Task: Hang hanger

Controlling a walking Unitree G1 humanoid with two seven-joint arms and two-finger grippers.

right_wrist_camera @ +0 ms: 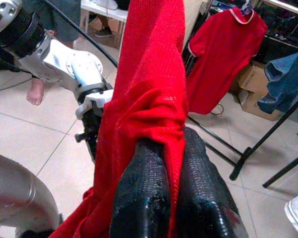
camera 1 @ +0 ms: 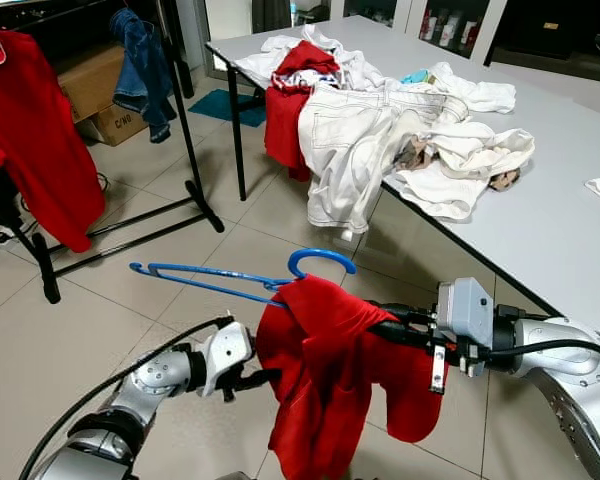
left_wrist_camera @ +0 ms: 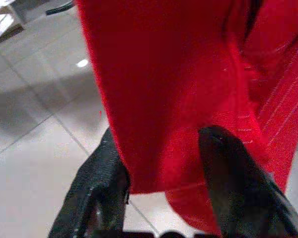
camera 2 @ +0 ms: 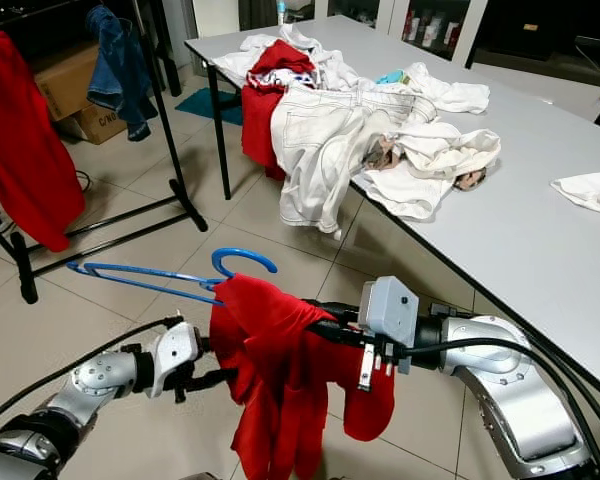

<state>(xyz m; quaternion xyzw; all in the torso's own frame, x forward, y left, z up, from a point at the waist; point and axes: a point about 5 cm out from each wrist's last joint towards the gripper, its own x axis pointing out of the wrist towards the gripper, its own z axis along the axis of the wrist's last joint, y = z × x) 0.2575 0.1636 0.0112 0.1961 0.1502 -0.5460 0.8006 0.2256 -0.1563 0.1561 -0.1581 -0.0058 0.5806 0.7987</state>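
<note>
A red garment [camera 1: 320, 370] hangs draped over one end of a blue hanger [camera 1: 220, 282], whose hook [camera 1: 322, 260] points up. My right gripper [right_wrist_camera: 164, 163] is shut on the bunched red cloth at the hanger's shoulder and holds it above the floor. My left gripper [camera 1: 258, 378] is at the garment's left edge. Its two black fingers [left_wrist_camera: 238, 188] stand apart, with the cloth's lower edge hanging between them. The hanger's bare blue arm sticks out to the left. A black clothes rack [camera 1: 185, 120] stands at the back left.
A red shirt [camera 1: 35, 130] and jeans [camera 1: 140, 60] hang on the rack, with cardboard boxes [camera 1: 95, 85] behind. At the right a grey table [camera 1: 540, 220] carries a pile of white and red clothes [camera 1: 380, 130]. A person's bare foot [right_wrist_camera: 37, 91] stands on the tiles.
</note>
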